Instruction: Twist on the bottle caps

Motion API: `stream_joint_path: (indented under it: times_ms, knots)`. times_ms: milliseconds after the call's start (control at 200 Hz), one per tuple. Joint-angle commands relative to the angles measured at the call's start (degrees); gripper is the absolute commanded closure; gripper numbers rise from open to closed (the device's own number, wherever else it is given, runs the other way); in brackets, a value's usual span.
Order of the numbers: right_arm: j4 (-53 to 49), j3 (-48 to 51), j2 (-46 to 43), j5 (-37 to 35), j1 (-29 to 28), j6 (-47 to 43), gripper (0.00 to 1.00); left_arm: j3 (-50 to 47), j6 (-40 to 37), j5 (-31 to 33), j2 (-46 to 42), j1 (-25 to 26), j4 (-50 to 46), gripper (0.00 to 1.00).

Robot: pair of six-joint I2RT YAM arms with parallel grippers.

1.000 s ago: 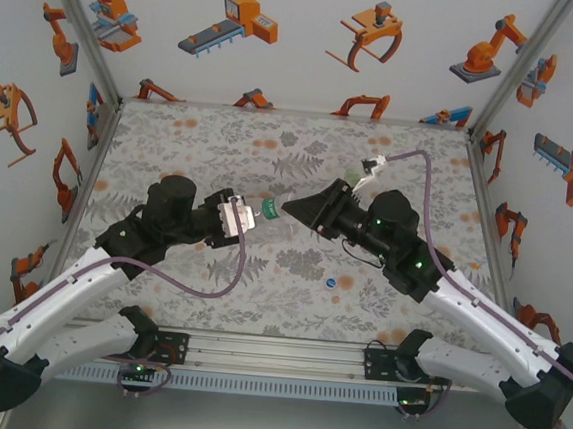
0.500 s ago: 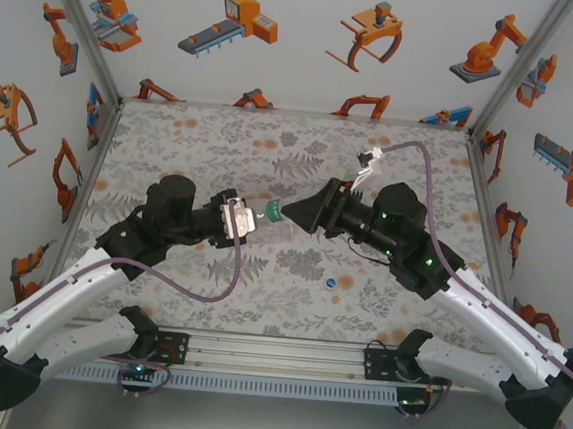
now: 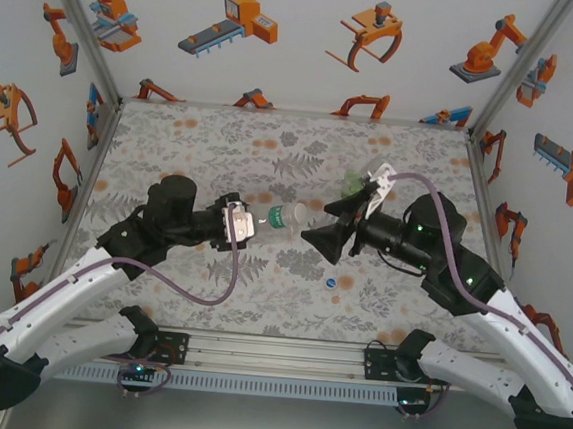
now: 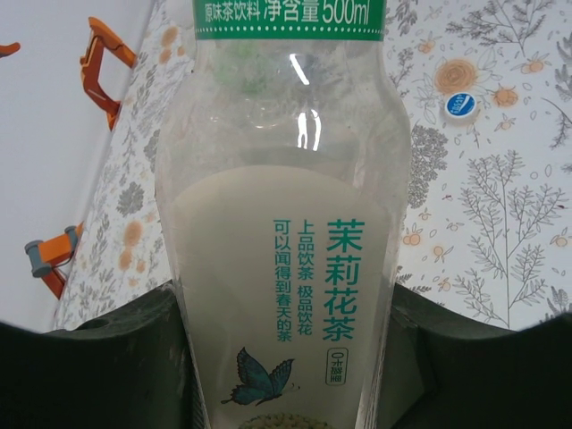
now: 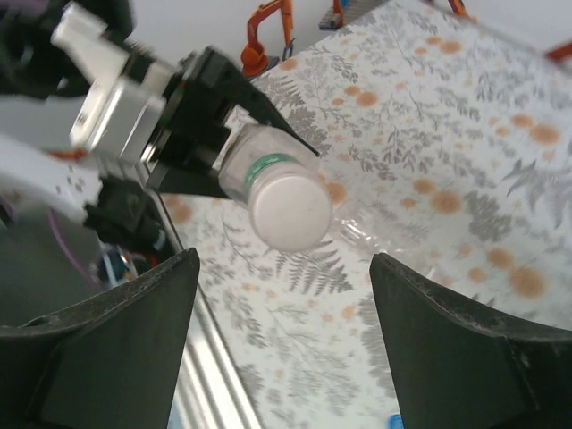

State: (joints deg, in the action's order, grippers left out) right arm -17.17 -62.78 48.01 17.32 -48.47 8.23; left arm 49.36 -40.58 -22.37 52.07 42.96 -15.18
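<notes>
— What's the left gripper [image 3: 249, 218] doing?

— It is clamped tight on a clear bottle [image 4: 286, 223]. In the left wrist view its dark fingers [image 4: 116, 357] press against both sides of the body, level with the butterfly print and the lower part of the green writing.

— How is the bottle lying?

— On its side, out over the middle of the flowered table [image 3: 202, 147]. Its neck sticks out to the right of the gripper. There is a green band [image 3: 277, 214] around the bottle, and a white cap [image 5: 289, 212] sits on the neck with a green ring just behind it.

— And the right gripper [image 3: 317, 227]?

— Spread wide and holding nothing. In the right wrist view its two fingers [image 5: 116, 340] stand far apart low in the picture. The white cap faces them from between and beyond the tips, and it touches neither finger. From above, the gripper is just to the right of the cap, a little nearer.

— Any other caps?

— A blue cap [image 3: 332, 281] lies flat on the table, nearer than the right gripper and well apart from the bottle.
</notes>
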Motion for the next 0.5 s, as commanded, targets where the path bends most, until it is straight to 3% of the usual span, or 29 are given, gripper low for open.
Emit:
stream_joint_path:
  times_ms: [0, 135, 496]
  knots:
    - [-4.72, -1.89, 0.39, 9.65, -0.30, -24.56, 0.30, 1.58, -1.55, -3.86, 0.56, 0.13, -1.70, 1.00]
    - [-11.87, -6.91, 4.77, 12.03, -0.26, -35.09, 0.31, 2.03, -2.50, -5.42, 1.16, 0.20, -3.27, 1.00]
    - [-15.07, -11.04, 10.42, 13.82, -0.31, -35.74, 0.37, 3.08, -3.83, -5.75, 2.23, 0.19, -5.78, 1.00]
